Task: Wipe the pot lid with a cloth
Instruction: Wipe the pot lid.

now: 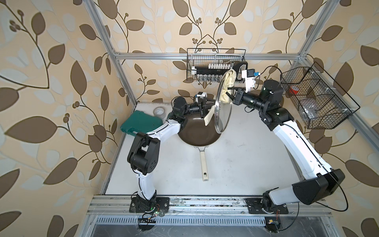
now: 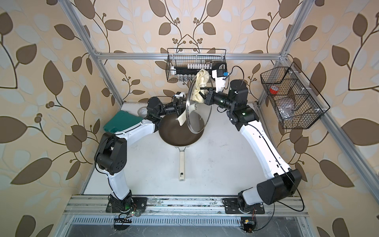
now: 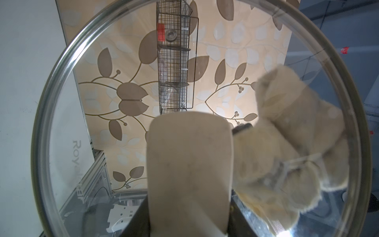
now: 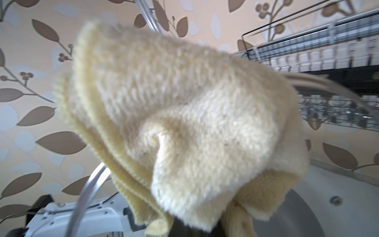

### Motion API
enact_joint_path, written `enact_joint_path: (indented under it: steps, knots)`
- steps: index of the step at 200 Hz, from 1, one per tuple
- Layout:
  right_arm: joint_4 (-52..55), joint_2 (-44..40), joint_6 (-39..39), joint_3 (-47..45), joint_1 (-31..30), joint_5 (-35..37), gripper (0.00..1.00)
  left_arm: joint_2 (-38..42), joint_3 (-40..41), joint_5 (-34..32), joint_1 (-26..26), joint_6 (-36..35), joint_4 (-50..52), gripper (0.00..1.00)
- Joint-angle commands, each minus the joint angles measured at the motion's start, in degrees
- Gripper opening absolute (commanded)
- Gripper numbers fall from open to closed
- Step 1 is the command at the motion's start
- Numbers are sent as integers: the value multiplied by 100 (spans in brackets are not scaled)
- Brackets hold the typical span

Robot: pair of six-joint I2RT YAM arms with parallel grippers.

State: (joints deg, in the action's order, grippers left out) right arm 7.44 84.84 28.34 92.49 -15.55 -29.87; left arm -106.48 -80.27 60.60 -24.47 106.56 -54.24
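Top view | pot lid (image 1: 224, 111) in left jaws | cloth (image 1: 228, 81) in right jaws

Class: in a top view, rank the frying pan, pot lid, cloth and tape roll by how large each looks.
Largest to smallest:
1. frying pan
2. pot lid, held raised and tilted, so it shows only as a narrow oval
3. cloth
4. tape roll

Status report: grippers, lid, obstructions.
Left gripper: jaws shut on pot lid handle, lid held on edge over frying pan. Right gripper: jaws shut on cloth, against the glass. Nothing in the way.
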Motion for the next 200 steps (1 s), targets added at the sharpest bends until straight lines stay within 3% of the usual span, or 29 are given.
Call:
enact_joint_path:
  steps: [1,69,121,162,200]
  knots:
    - [201,253,231,58,276,318,0,609,-427,207,-100,-106,-1370,0]
    - [460,-53,-316,-1367,555,534,0,698,-715,113,-93,-136,-1405,0]
    - [442,-694,-447,-2531,331,83,0,646,-685,-463,-58,-205,-1335,0]
    - [522,-1193,-549,-2640,-324,-238,0,559,-635,-828,-36,-241,-1291,0]
    - [410,-1400,-505,-2156,-863,-442,0,477,-502,-882,-23,-224,-1335,0]
